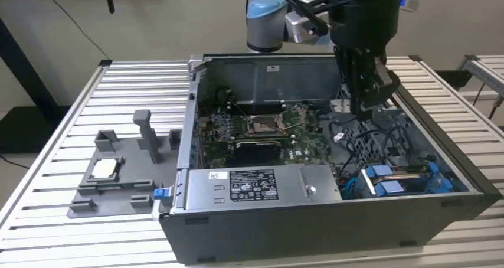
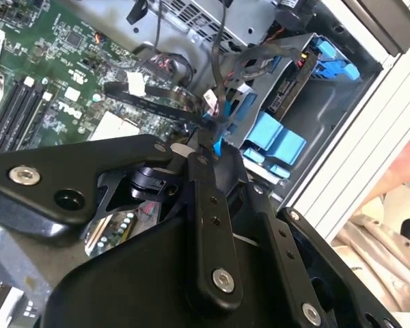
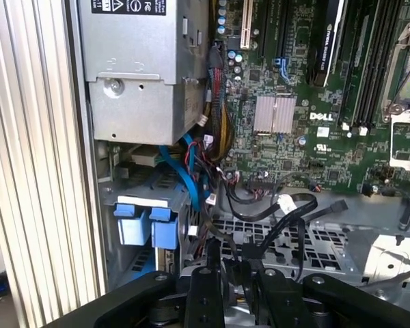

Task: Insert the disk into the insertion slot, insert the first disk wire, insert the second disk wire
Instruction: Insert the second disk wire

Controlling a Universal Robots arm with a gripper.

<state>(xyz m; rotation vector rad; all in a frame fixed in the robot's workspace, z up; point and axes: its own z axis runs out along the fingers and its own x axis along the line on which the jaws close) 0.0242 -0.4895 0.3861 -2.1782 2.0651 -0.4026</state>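
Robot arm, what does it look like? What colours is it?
The arm is mostly black, with a round light-blue cap on a silver joint and black cables looping near it. Its tool is black, made of flat linked bars dotted with shiny silver screws.

Robotics lab: open computer case (image 1: 315, 235) on slatted aluminium bench (image 1: 47, 232).

Your arm (image 1: 358, 14) reaches down from above the case (image 1: 315, 229), wrist near vertical. Your gripper (image 1: 369, 108) hangs inside the case, toward the exterior view's right, pointing down, its fingers (image 2: 203, 205) drawn close together.
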